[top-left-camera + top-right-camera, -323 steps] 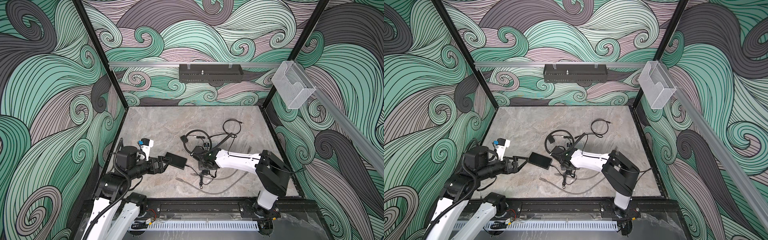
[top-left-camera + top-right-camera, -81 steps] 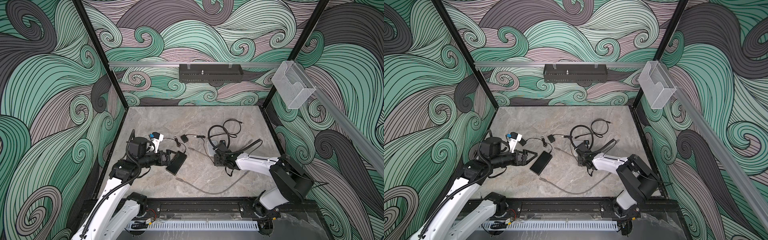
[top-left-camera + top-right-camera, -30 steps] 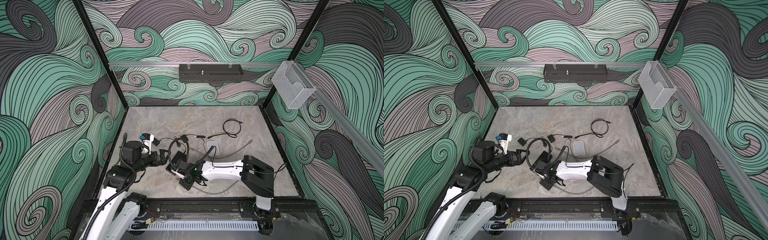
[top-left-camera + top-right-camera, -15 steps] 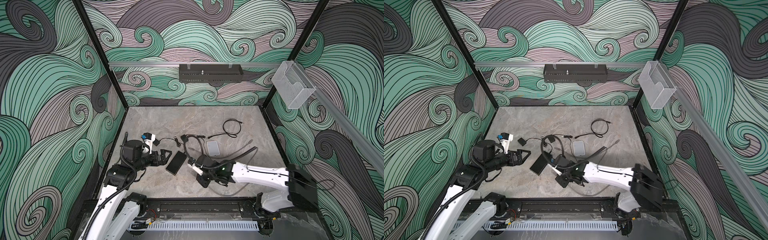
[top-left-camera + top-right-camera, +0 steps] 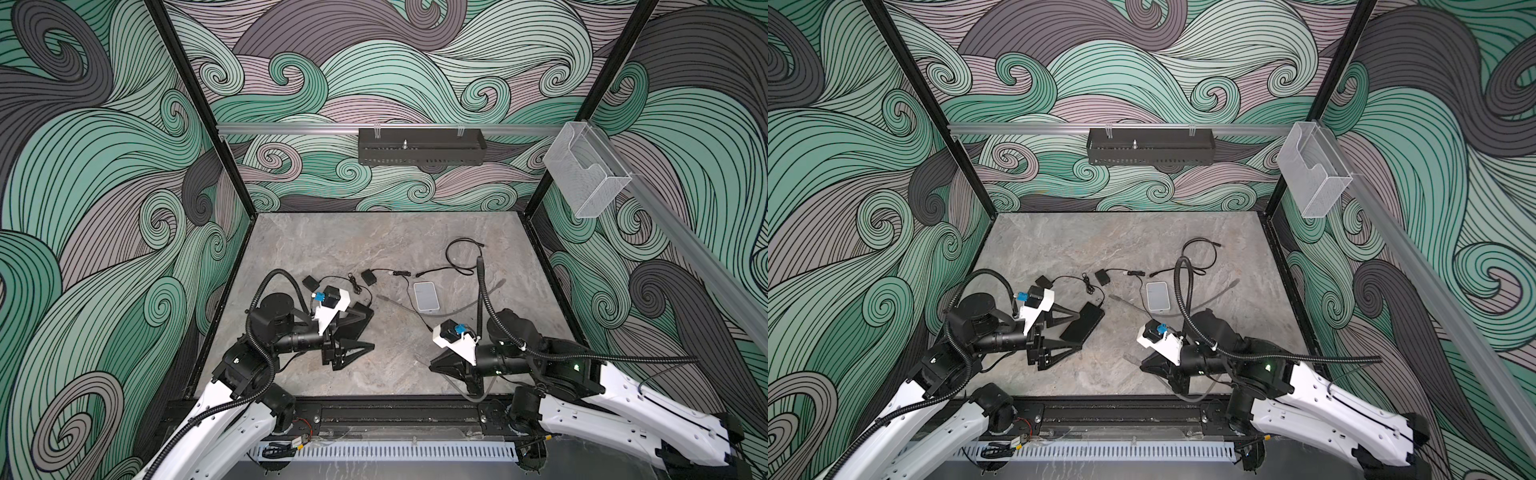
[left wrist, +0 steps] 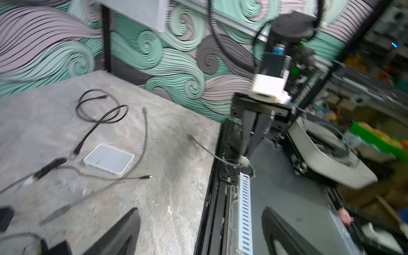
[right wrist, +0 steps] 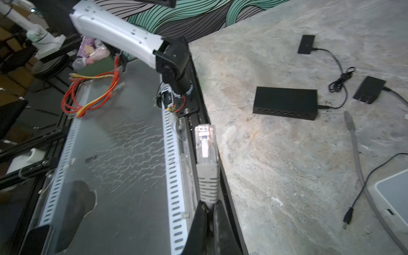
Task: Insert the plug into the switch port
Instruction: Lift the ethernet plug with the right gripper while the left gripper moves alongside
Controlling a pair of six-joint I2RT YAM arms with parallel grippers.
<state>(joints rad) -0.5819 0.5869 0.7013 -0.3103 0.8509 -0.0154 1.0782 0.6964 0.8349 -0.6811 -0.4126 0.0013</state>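
right gripper (image 7: 209, 206) tight on the clear, ribbed-boot plug (image 7: 205, 143) — left gripper (image 5: 371, 328) wide open near the boxy black switch (image 7: 284, 99)

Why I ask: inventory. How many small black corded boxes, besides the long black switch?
2: one corded box beyond the left arm, another to its right; arms may hide more.

You've got the plug (image 7: 205, 141) right up close in the right wrist view: clear, glossy plastic. The ribbed grey boot (image 7: 207, 183) behind it looks rubbery and matt. Your switch (image 7: 284, 102) is matt black, finely ribbed along its top edge. The table (image 7: 276, 172) under it reads as smooth marbled stone with a soft sheen. Off the edge, the grey plate (image 7: 123, 154) looks like see-through plastic, scuffed all over. Up on the wall, your pale bin (image 5: 582, 178) is wire mesh.
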